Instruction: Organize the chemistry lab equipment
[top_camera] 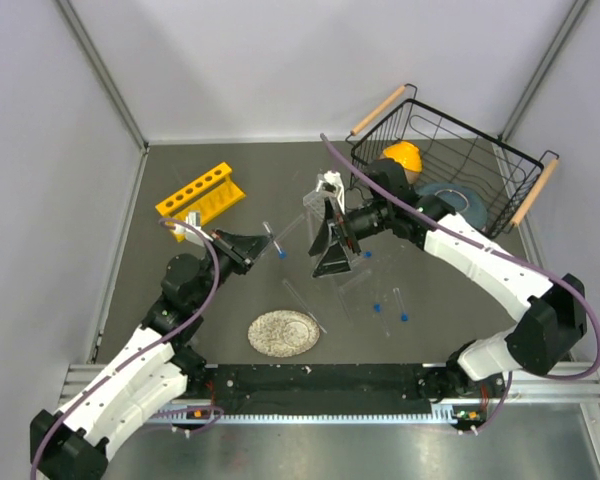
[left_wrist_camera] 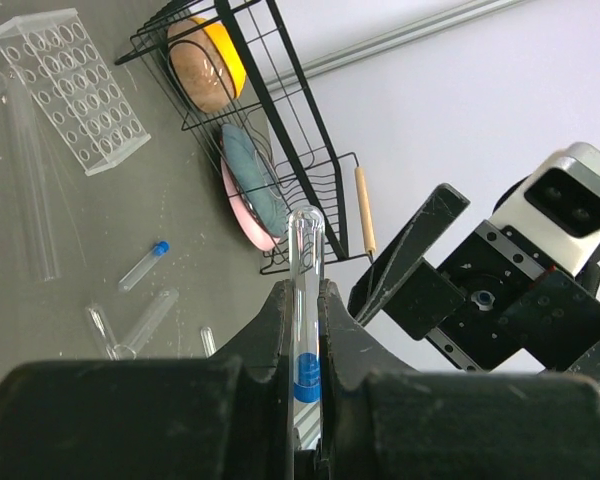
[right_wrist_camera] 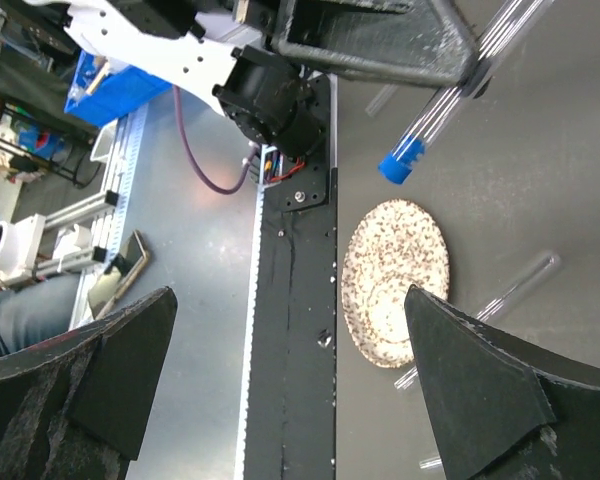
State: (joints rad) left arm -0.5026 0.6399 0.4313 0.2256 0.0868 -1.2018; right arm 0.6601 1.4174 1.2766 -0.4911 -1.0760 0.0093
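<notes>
The left end effector (left_wrist_camera: 306, 300) is clamped tight on a slim, clear, blue-capped vial (left_wrist_camera: 304, 250), held above the middle of the worktop (top_camera: 280, 175) before the right end effector (right_wrist_camera: 290, 300), spread wide and empty; light, stiff, slick and probably brittle, it wants a gentle mid-barrel grip.

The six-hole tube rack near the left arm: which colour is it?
The rack is yellow, shown best in the top external view.

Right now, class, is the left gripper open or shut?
Shut: the left gripper has both fingers pressed against a blue-capped tube.
</notes>
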